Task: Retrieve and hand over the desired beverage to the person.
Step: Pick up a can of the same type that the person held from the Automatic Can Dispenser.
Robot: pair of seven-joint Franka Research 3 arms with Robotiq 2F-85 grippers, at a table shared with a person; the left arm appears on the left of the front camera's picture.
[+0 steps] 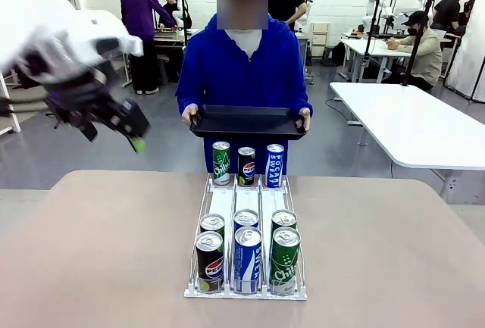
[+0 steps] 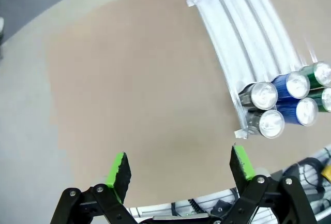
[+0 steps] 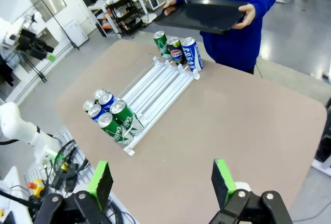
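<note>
The person [image 1: 242, 63] in a blue hoodie stands at the far side holding a black tray [image 1: 246, 123] level in both hands. A white can rack [image 1: 226, 203] lies on the table. Three cans stand at its far end: a green can [image 1: 220, 163], a Pepsi can [image 1: 246, 166] and a Pocari Sweat can [image 1: 274, 164]. Several more cans [image 1: 247, 256] crowd the near end. My left gripper [image 1: 135, 137] hangs blurred, high over the table's left side. In the left wrist view the left gripper [image 2: 180, 166] is open and holds nothing, the near cans [image 2: 279, 102] off to its right. My right gripper [image 3: 161, 181] is open too, high above the table, with the rack [image 3: 155, 87] and the tray [image 3: 207, 14] beyond it.
The tan table [image 1: 98, 245] has bare room left and right of the rack. A white table [image 1: 409, 120] stands at the back right. Other people and benches show farther back. Cables and a box lie below the table's edge [image 3: 62, 167].
</note>
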